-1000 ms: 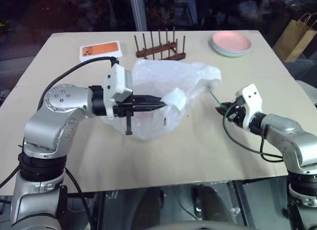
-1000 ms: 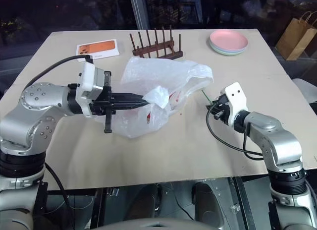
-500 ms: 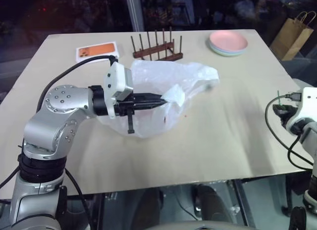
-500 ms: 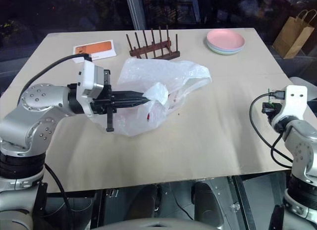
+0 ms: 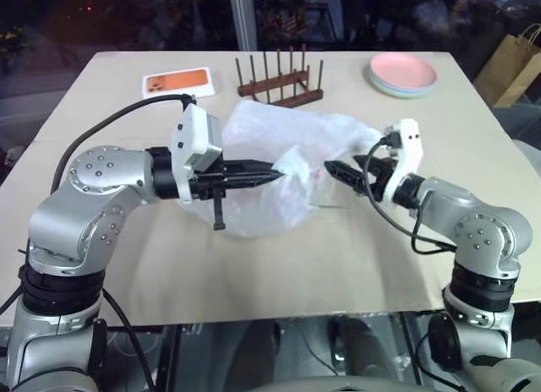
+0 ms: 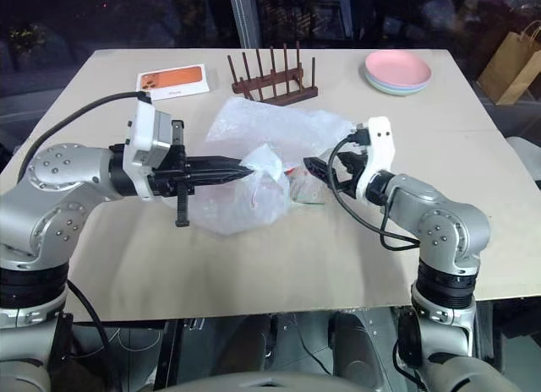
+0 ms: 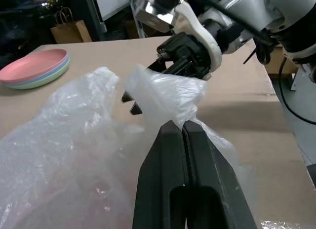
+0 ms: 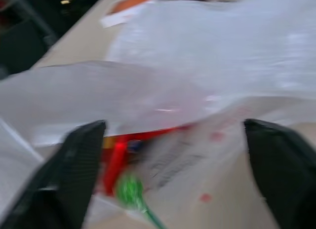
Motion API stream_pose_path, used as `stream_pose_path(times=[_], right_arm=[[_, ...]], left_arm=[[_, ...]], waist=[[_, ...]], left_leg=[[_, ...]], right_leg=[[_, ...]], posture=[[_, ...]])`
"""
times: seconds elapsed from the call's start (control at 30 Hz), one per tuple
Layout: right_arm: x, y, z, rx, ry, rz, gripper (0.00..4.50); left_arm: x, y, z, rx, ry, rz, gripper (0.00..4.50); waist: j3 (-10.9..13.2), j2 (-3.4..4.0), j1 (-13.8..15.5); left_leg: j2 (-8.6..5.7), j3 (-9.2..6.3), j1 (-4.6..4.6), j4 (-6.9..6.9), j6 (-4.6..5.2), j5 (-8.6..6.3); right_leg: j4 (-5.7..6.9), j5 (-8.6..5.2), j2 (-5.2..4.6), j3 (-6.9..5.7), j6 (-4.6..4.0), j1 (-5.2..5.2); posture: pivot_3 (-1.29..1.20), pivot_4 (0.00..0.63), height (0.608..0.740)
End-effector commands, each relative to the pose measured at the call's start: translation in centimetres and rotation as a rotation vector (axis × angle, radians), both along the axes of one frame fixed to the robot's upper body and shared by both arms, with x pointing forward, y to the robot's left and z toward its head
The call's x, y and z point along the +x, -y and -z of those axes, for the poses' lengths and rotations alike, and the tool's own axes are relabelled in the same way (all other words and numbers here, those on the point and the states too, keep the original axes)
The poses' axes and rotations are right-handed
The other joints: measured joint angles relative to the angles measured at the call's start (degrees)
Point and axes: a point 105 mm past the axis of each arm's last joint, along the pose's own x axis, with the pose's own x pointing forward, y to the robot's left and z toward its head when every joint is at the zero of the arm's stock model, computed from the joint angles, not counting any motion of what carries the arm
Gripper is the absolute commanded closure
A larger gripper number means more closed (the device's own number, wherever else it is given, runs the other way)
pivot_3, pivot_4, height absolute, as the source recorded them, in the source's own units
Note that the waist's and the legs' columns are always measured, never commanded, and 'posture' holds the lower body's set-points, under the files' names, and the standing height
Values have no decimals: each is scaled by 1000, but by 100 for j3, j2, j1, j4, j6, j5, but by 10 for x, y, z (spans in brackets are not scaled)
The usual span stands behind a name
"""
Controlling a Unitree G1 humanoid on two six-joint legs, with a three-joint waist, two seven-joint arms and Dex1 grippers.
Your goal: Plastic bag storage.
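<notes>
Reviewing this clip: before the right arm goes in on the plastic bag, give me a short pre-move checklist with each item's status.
1. Left gripper clamped on a fold of the plastic bag: ok, fingers shut on the film.
2. Right gripper open for a grasp: ok, fingers spread wide.
3. Right gripper aimed at the bag: ok, it faces the film, close to the bag's edge.
4. Right gripper touching the bag: cannot tell.
5. Peg rack and stacked plates out of the way: ok, both sit at the table's far edge, apart from the bag.
6. Bag flat enough to fold: not ok, it is crumpled and bunched.
</notes>
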Motion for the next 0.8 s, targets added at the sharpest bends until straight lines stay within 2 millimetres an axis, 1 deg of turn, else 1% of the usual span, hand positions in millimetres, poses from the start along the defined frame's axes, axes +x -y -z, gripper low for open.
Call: stream_pose_path(times=[0.03,0.13,0.17,0.23,0.3,0.37,0.43,0.57,0.63,0.7,0.8], right_arm=[[2,16,-7,-25,48,65,33],[0,28,0,-80,47,110,33],[-3,32,3,-109,45,117,33],[-13,35,12,-199,55,80,33],[-22,30,21,-299,85,15,33],[-25,23,31,-395,123,-33,33],[-25,18,36,-446,162,-66,33],[-17,1,43,-542,262,-153,33],[-13,-8,43,-565,307,-199,33],[-7,-19,40,-544,328,-218,33],[-1,-32,42,-530,342,-257,33]], left_arm=[[-4,3,-9,-6,47,13,4500],[-2,2,-8,-10,43,7,4500],[0,1,-9,-22,37,-5,4500],[8,-3,-12,-54,36,-47,4500],[22,-14,-15,-94,30,-126,4500],[27,-22,-12,-92,24,-157,4500],[27,-25,-9,-85,15,-159,4500],[19,-32,12,-20,-28,-141,4500],[17,-37,19,-7,-46,-150,4500],[17,-41,23,7,-49,-160,4500],[18,-42,22,3,-42,-166,4500]], waist=[[0,0,-9],[0,0,-19],[0,0,-19],[1,2,-12],[1,2,2],[1,2,-40],[1,2,-104],[1,2,-164],[1,2,-153],[2,-1,-133],[2,-1,-114]], left_leg=[[2,0,5,-6,0,0],[13,-1,10,-10,0,0],[14,-1,10,-11,0,0],[14,2,9,-10,0,0],[11,2,7,-10,0,0],[12,4,8,-9,0,0],[14,7,12,-9,0,0],[17,9,15,-9,1,0],[19,10,14,-9,0,0],[19,8,12,-9,0,0],[19,6,11,-7,0,0]], right_leg=[[3,0,2,0,1,-1],[6,-1,14,0,2,-1],[6,-2,15,0,2,-1],[5,-4,14,2,1,-2],[2,-8,12,2,7,-1],[1,-8,12,3,8,-1],[2,-16,14,5,-3,-1],[4,-16,16,8,-3,-2],[4,-16,18,9,-4,-4],[4,-16,18,7,-4,-5],[5,-16,18,5,-4,-4]], posture=[[0,150,740],[0,150,740],[0,150,740],[0,150,740],[0,150,740],[0,150,740],[0,150,740],[0,150,740],[0,150,740],[0,150,740],[0,150,740]])
